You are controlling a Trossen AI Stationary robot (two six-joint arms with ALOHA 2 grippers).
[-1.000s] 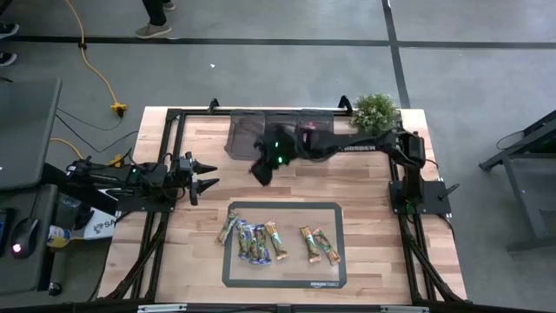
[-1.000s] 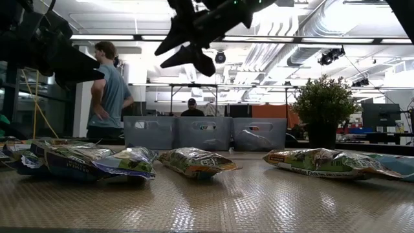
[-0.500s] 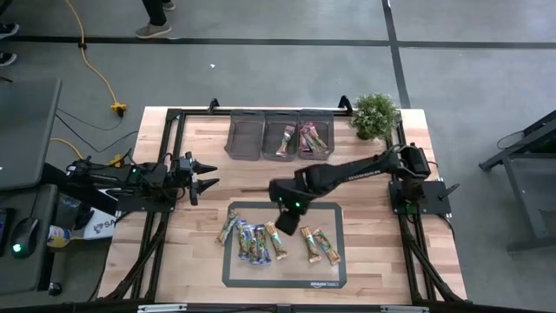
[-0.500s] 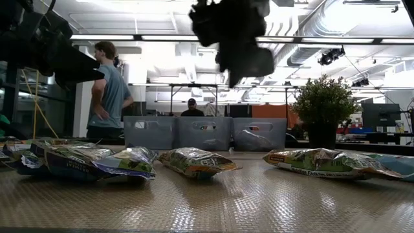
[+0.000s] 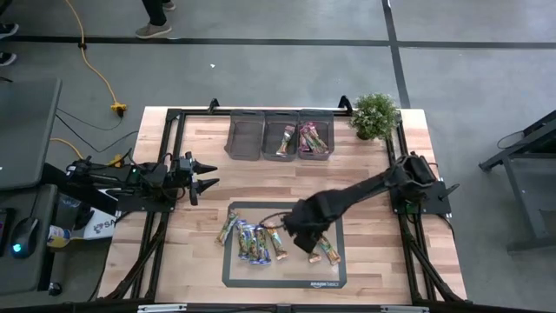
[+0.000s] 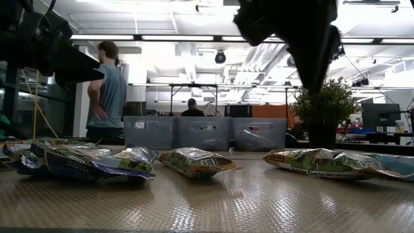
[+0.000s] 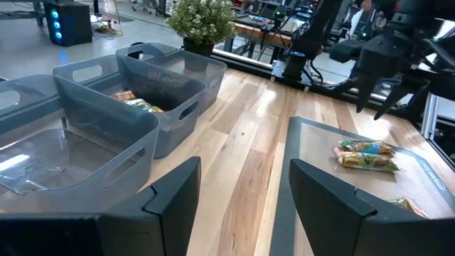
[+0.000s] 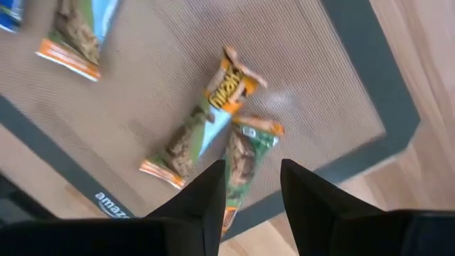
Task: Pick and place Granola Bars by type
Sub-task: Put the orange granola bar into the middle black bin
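The right arm is reaching out over the grey mat (image 5: 233,271) at the front of the wooden table (image 5: 373,174), and the right gripper (image 5: 306,246) is hanging above the pair of green-and-orange granola bars (image 5: 321,250) at the mat's right side. In the right wrist view its two dark fingers (image 8: 207,193) are standing partly apart with nothing between them — the two green-and-orange bars lie side by side below, touching at one end, one directly under the gap. From the low view the gripper is showing as a dark mass (image 6: 304,35) well above the table, not touching any bar.

The remaining loose granola bars (image 5: 252,241) are lying in a cluster on the left half of the mat, blue wrappers among green ones, some overlapping. Three dark grey bins (image 5: 280,136) are sitting in a row at the back of the table: the left one is looking empty, the middle one is holding a green-and-orange bar, and the right one is holding pink bars. A potted plant (image 5: 374,114) is standing just beside the right bin.

The left arm is waiting at the table's left edge, the left gripper (image 5: 208,173) hovering off the mat with its fingers partly open and empty.

A person in a light blue shirt (image 6: 110,90) is standing in the room behind.
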